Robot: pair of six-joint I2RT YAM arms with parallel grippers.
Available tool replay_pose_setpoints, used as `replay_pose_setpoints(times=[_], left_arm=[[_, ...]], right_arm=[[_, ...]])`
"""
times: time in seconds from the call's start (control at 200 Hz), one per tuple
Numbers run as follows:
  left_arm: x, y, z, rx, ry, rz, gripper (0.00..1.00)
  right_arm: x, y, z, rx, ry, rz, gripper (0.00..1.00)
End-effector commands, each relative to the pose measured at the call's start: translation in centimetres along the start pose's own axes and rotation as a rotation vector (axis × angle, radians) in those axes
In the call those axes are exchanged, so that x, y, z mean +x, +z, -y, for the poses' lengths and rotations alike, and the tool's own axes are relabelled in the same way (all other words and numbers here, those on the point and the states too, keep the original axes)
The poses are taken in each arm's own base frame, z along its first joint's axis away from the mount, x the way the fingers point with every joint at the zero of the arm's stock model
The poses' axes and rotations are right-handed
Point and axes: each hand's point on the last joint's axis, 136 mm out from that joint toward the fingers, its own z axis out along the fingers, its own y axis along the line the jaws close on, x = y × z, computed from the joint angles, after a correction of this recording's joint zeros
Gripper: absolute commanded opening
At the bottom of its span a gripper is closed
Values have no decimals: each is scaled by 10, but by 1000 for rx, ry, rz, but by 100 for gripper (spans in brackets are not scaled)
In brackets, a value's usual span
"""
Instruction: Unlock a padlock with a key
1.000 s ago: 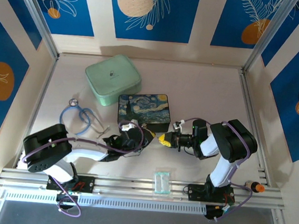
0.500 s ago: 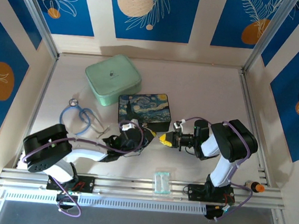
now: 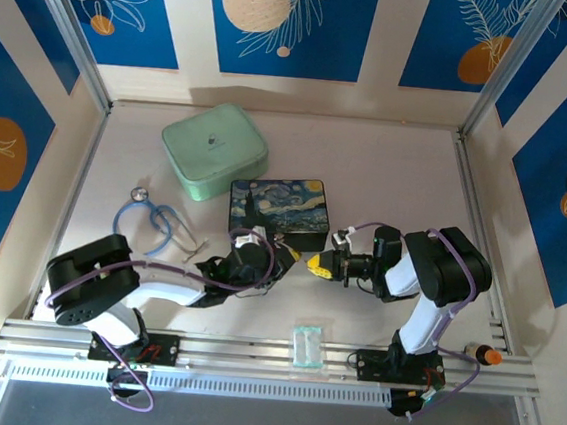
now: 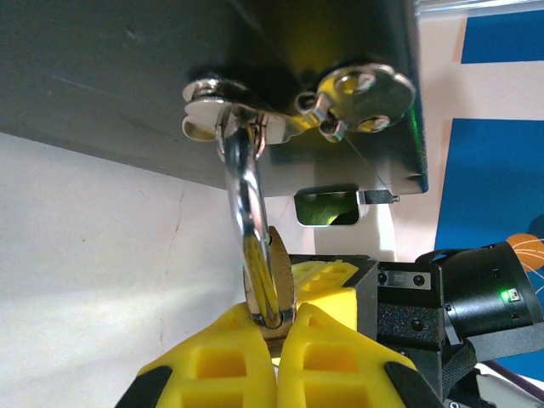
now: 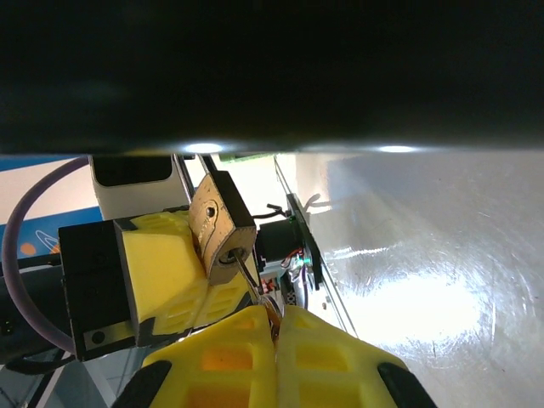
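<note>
Pale desk [image 3: 388, 172] walled by blue leaf-patterned panels [image 3: 282, 22]. A mint case [image 3: 214, 151], a stethoscope [image 3: 147, 222] and a clear packet [image 3: 306, 345] lie apart from the work. At the painted box's [image 3: 279, 210] near face, the padlock [image 5: 221, 228] hangs by its shackle [image 4: 246, 212] from the clasp [image 4: 289, 115]. The left hand [image 4: 276, 327] is clamped on the padlock. The right hand [image 5: 276, 327] is closed on the key [image 5: 253, 287], whose tip is at the keyhole.

The painted box [image 3: 281, 210] is blocking the table's [image 3: 398, 173] middle, the left gripper [image 3: 281, 257] and right gripper [image 3: 309, 264] crowding its near side; the far right corner is lying open.
</note>
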Motion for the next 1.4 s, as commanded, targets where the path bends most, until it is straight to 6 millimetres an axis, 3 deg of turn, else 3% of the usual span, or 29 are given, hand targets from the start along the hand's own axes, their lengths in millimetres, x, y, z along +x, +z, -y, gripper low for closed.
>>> replay_pose_setpoints(times=[0.0,0.625,0.936,1.276,1.391], left_arm=[[23,0,36,128,20,-113,0],[34,10,30,123,3,-142,0],[30,15,11,83,-17,-113,0],[23,17,-15,3,2,-75,0],[18,18,-29,-36,14,-51,18]], right_arm=[[-4,-3,-1,-11,-26,-7,0],[-16,14,-21,-8,-64,64,0],[-3,38,-28,33,-88,103,0],[1,35,2,127,-28,139,0],[6,32,12,155,-11,142,0]])
